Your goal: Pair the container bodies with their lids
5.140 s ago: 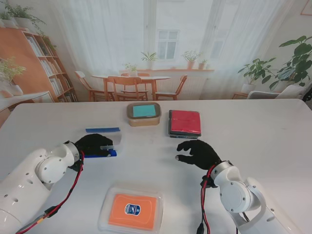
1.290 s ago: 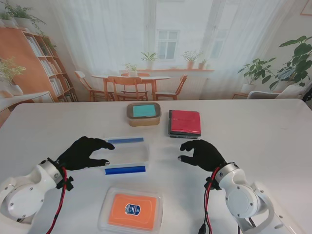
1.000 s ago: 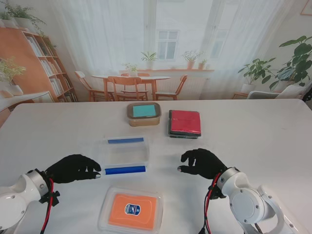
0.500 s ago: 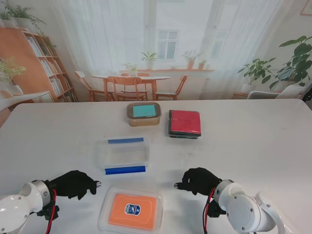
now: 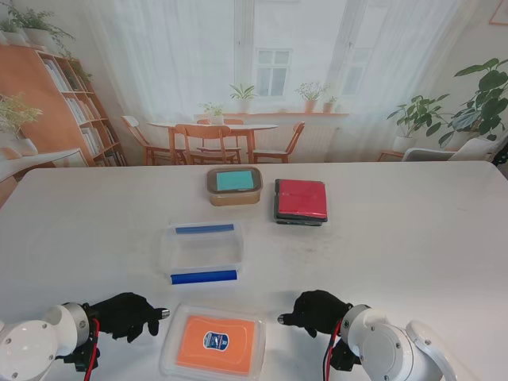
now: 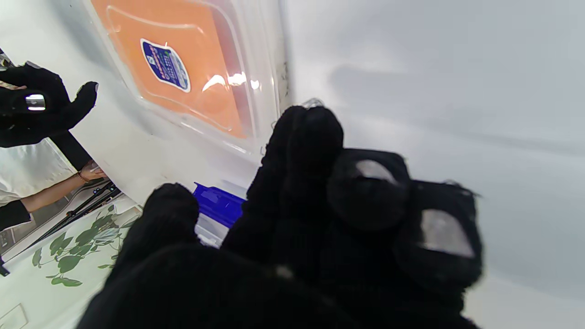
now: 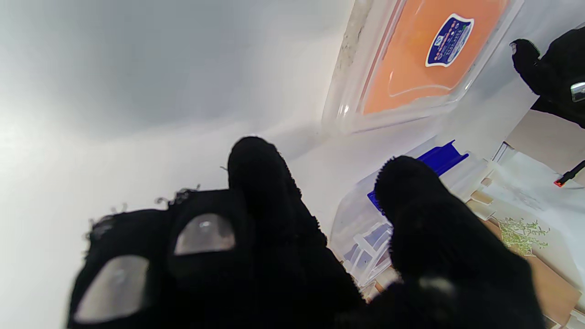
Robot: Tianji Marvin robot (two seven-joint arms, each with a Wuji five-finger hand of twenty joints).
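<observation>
A clear lid with an orange centre and blue label [image 5: 213, 343] [image 6: 183, 77] [image 7: 420, 55] lies flat at the near edge of the table. My left hand [image 5: 127, 314] [image 6: 301, 228] hovers just left of it, fingers curled, holding nothing. My right hand [image 5: 316, 310] [image 7: 283, 246] hovers just right of it, also curled and empty. A clear container with blue clips [image 5: 202, 252] [image 6: 215, 205] [image 7: 411, 183] stands beyond the lid. Farther off stand a tan container with a teal lid [image 5: 234, 186] and a dark box with a red lid [image 5: 301, 200].
The white table [image 5: 413, 238] stretches bare to the right and left of the containers. Its near edge runs close under both hands.
Both hands have drawn back toward me from beside the clear blue-clipped container and now flank the orange lid. The left hand let go of that container, which stays mid-table.
</observation>
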